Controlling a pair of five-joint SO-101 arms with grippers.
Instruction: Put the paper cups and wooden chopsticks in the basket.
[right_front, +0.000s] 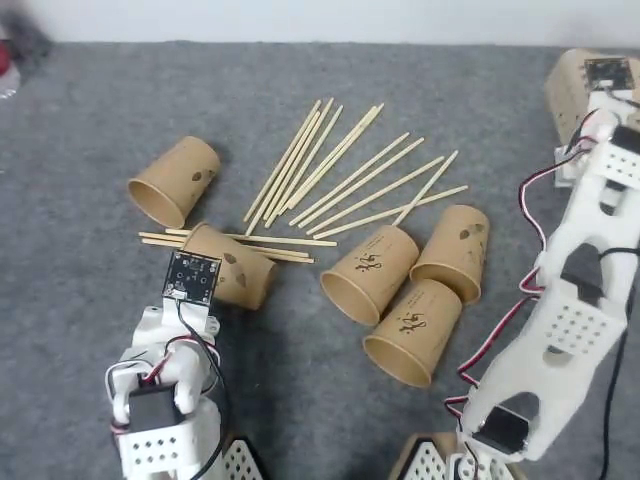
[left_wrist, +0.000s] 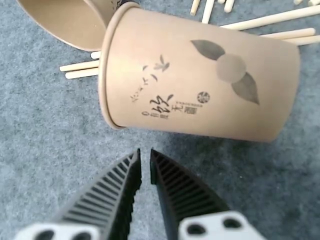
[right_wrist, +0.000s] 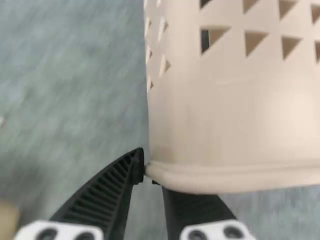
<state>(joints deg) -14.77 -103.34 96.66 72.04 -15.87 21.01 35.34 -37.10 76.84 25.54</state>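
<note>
Several paper cups lie on their sides on the grey carpet: one (right_front: 175, 180) at the left, one (right_front: 238, 268) under my left arm, and three (right_front: 370, 273) (right_front: 455, 250) (right_front: 415, 330) clustered at the centre right. Wooden chopsticks (right_front: 340, 170) fan out behind them, and a few (right_front: 240, 241) lie by the left cups. My left gripper (left_wrist: 145, 154) is shut and holds nothing, its tips just short of the nearest cup (left_wrist: 200, 85). My right gripper (right_wrist: 149, 172) is at the beige basket (right_wrist: 225, 100), shut on its rim at a corner. The basket (right_front: 572, 92) sits at the far right.
A second cup's mouth (left_wrist: 65, 20) lies just beyond the nearest cup, with chopstick ends (left_wrist: 80, 70) poking out under both. Red and black wires (right_front: 530, 290) hang along the right arm. Open carpet lies at the far left and in front of the cups.
</note>
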